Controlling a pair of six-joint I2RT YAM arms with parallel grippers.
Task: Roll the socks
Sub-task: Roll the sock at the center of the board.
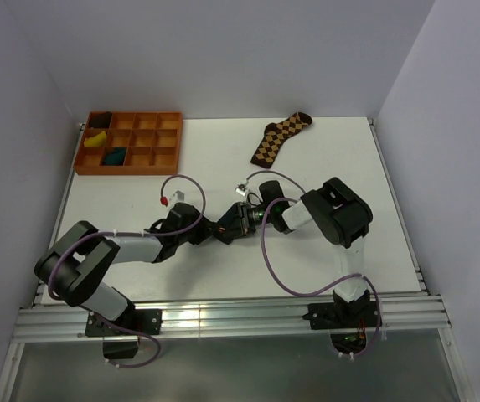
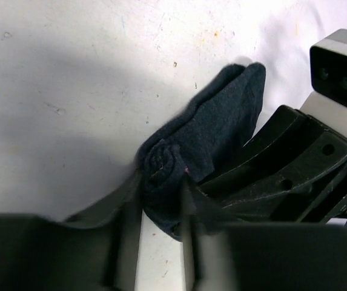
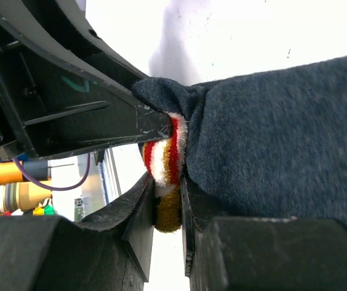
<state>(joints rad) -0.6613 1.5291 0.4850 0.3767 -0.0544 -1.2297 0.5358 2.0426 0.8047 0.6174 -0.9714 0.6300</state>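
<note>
Dark teal fabric sock (image 2: 215, 133) lies mid-table, caught between the two grippers, which meet tip to tip over it. One end is wound into a tight spiral; the rest trails flat on the white table (image 1: 348, 167) towards the right arm.

The left gripper (image 2: 161, 200) has its jaws pinching that spiral end, one finger either side and both touching cloth. This probably keeps the roll from springing open.

The right gripper (image 3: 168, 188) has its jaws pressed together on the sock's red, white and brown striped patch (image 3: 164, 154), with fabric bunched right at the tips. It likely anchors the loose part so that the roll has tension to wind against. In the right wrist view a left finger butts against the sock just above that pinch, so the two grips sit almost touching.

Judgement: the roll is partly done, with a flat length not yet wound in. With the grips this close, the grippers risk fouling each other.

Further out, at the far left of the table, sits an orange plastic tray with square compartments (image 1: 127, 171). One cell holds a small dark teal bundle (image 1: 116, 156), likely a rolled sock already stored. A yellow item (image 1: 95, 138) sits in another cell; I cannot tell what it is.

A brown-and-tan argyle sock (image 1: 280, 138) lies flat at the far edge, well apart and untouched.
</note>
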